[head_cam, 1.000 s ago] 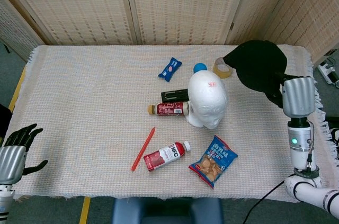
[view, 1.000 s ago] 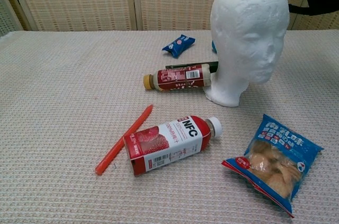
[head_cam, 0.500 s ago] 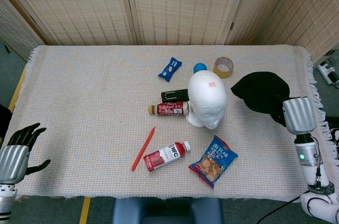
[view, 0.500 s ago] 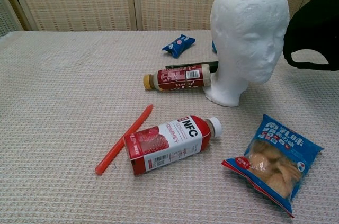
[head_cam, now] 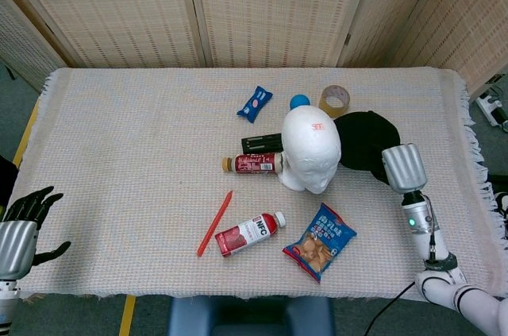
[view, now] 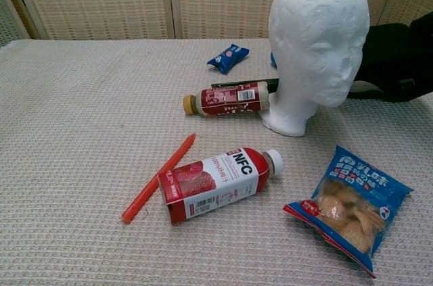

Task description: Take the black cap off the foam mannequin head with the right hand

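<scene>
I'm working over a big cloth-covered table (head_cam: 119, 137) here, and the foam head (head_cam: 311, 149) is standing upright near the middle with its top completely bare, so the removal part looks done to me. The black cap (head_cam: 363, 139) is sitting low just to the right of the head, down at table level as far as I can tell, which is why I'm judging this as the set-down step. My right hand (head_cam: 402, 168) is hanging at the cap's near edge; the wrist casing is covering the fingers from above and the chest view is only showing black fabric, so I can't tell whether it's gripping the cap or has let go. My left hand (head_cam: 22, 225) is idling off the table's near left corner, fingers spread, carrying nothing, parked there because this job only needs the right.

The rest is clutter I'm steering around: a chip bag (head_cam: 319, 241) in front of the head, a red juice bottle (head_cam: 249, 233) lying on its side, a smaller brown bottle (head_cam: 252, 164) lying against the head's base, a red stick (head_cam: 215, 223), a tape roll (head_cam: 334, 100) behind the cap and a blue snack packet (head_cam: 254, 103) further back
</scene>
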### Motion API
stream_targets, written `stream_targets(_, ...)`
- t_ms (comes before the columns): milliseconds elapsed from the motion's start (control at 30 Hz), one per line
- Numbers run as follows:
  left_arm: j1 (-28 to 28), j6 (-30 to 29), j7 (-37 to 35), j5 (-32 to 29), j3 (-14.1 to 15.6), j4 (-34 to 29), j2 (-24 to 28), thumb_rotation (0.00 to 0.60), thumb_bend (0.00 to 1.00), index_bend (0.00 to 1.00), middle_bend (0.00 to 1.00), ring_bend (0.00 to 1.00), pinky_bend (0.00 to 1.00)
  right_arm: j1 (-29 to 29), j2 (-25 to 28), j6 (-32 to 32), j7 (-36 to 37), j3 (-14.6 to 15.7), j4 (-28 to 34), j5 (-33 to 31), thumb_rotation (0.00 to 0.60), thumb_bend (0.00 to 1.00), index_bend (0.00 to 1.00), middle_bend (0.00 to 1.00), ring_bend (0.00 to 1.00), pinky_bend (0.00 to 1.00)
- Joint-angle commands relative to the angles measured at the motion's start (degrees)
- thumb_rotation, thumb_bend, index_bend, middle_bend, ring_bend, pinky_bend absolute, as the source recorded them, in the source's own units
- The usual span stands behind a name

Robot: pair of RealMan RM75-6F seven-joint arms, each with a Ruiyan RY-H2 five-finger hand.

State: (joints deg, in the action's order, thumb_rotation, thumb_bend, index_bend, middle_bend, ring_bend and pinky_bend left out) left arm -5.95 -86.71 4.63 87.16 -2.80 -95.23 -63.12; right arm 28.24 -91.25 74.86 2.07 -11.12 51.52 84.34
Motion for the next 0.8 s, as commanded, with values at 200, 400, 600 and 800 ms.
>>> stream_targets(200,-0.22,0.36,-0.05,0.18,0.05,0.24,-0.29,0.6,0.14,0.22,0.16,0.16,0.19,-2.46,5.69,-6.61,-5.32,1.01,13.56,-5.98,0.588,0.0,0.0,0.01,0.02,0.23)
stream_targets(400,-0.42,0.59,-0.15,0.34,0.05,0.48,-0.51,0.6,0.14,0.22,0.16,0.16,0.19,-5.36,12.65,-6.58,-9.28,2.74,25.47,-7.42,0.529,0.0,0.0,0.0,0.0,0.15)
stream_targets(600,-0.42,0.75,-0.49,-0.09,-0.03,1.03,-0.83,0.6,0.14,0.22,0.16,0.16,0.19,-10.41,17.91,0.94,-11.37,5.49,33.34,-3.98,0.557,0.0,0.0,0.01,0.03,0.21)
stream_targets(800,-0.34,0.29,-0.68,-0.47,-0.41,1.96,-1.74,0.6,0.14,0.22,0.16,0.16,0.19,-17.69,20.17,12.29,-8.85,7.97,36.78,-0.07,0.6,0.06,0.14,0.22,0.25,0.4)
